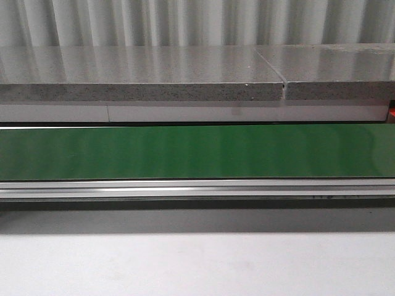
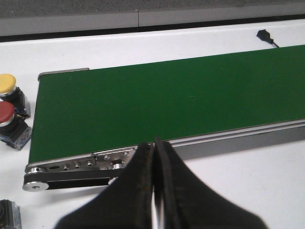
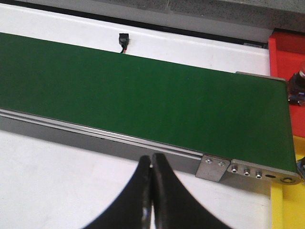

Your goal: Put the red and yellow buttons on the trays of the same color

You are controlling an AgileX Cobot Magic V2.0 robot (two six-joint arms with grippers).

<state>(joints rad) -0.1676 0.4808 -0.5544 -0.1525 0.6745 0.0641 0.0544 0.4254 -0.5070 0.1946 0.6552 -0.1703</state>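
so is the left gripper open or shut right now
Shut. In the left wrist view the left gripper has its two black fingers pressed together with nothing between them, hanging just short of the green conveyor belt.

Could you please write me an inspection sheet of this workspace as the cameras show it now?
Surface: white table carrying a green conveyor belt with nothing on it.
Job's things: yellow button and red button stand on the table beside the belt's end, seen by the left wrist; red tray and a strip of yellow tray lie at the opposite end.
Clutter: a dark object cut off at the frame edge; cannot identify.
Grippers: left gripper shut, empty; right gripper shut, empty.
Cables: small black connector with a lead behind the belt.
Surroundings: grey stone ledge, corrugated wall.
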